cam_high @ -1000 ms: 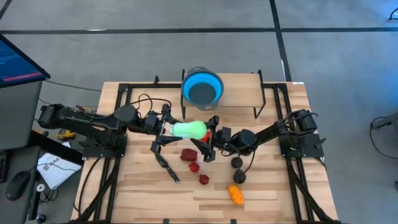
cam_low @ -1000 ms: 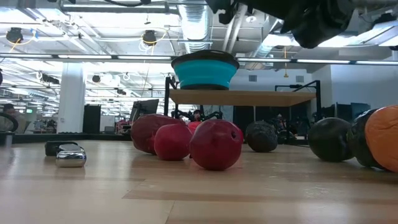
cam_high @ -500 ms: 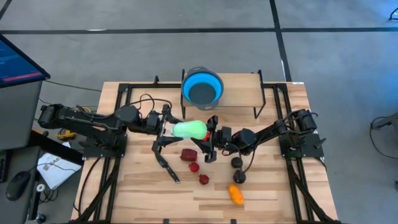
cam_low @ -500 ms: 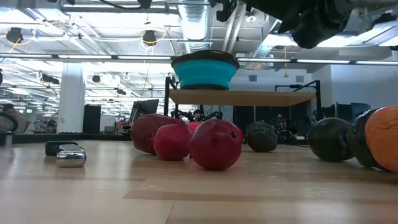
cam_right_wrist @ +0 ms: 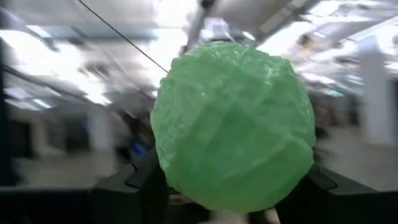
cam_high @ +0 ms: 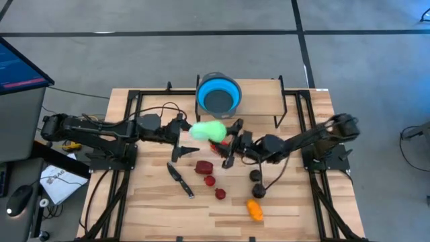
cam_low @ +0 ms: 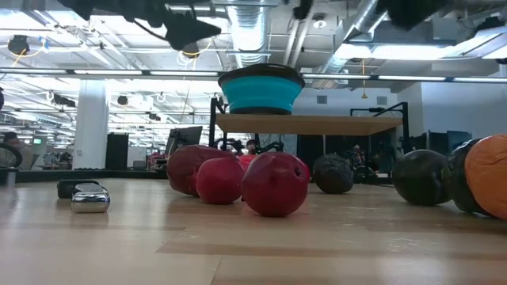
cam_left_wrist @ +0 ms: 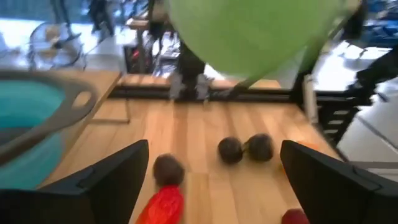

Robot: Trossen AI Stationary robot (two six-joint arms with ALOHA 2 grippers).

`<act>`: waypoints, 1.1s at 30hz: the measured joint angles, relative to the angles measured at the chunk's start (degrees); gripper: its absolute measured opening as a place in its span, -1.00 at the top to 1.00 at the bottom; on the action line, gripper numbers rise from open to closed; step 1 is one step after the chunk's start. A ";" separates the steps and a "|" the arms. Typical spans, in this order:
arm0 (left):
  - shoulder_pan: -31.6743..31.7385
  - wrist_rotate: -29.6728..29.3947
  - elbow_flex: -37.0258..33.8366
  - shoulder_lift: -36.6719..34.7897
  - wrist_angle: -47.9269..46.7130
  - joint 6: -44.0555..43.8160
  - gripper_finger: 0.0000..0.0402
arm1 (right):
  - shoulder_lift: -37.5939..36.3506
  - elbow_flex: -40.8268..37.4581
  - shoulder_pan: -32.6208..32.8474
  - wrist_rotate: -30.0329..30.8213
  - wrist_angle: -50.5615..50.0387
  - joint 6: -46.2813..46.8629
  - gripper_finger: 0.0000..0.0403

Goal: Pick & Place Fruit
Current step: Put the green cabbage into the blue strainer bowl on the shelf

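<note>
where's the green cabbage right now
In the high view the green cabbage hangs mid-table between the left gripper and right gripper, just in front of the blue bowl.

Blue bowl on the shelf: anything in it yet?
Empty. High view shows the blue bowl's bare grey bottom; the pale green piece is outside it, beside the rim.

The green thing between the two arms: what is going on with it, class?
Both arms meet at mid-table over the pale green fruit, which is lifted off the wood just in front of the blue bowl on its raised shelf. The left gripper and right gripper flank it; the right one grips it. The dark red piece, the orange piece and the knife lie on the table.
</note>
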 joint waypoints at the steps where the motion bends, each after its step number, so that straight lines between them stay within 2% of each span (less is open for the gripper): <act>1: 0.02 -0.43 0.00 0.00 -0.39 -0.12 -0.79 | -2.52 0.43 -0.04 2.84 -5.44 -0.07 -0.07; 4: -0.25 -0.74 0.00 0.00 -0.79 -0.43 -0.77 | -9.95 3.02 -1.53 10.09 -26.29 2.16 -0.08; 7: -0.53 -1.17 -0.55 -0.02 -0.45 -0.50 -0.73 | -15.38 8.64 -5.99 11.89 -50.29 10.29 -0.08; 11: -0.79 -1.20 -1.51 -0.02 0.21 -1.55 -0.68 | -16.62 19.13 -15.01 6.13 -78.62 19.89 -0.08; 14: -0.79 -1.20 -2.53 0.00 0.53 -2.33 -0.64 | -13.15 26.27 -22.21 -2.60 -90.08 21.48 -0.09; 19: -0.98 -1.22 -2.99 0.00 1.16 -3.04 -0.59 | -5.58 35.29 -31.37 -15.72 -97.23 19.63 -0.09; 26: -1.48 -1.20 -2.99 -0.01 1.64 -3.04 -0.55 | 4.15 47.68 -37.13 -20.46 -107.61 17.74 -0.16; 33: -1.53 -1.18 -2.99 -0.02 1.99 -3.04 -0.54 | 10.97 55.61 -39.34 -29.58 -113.01 15.87 -0.29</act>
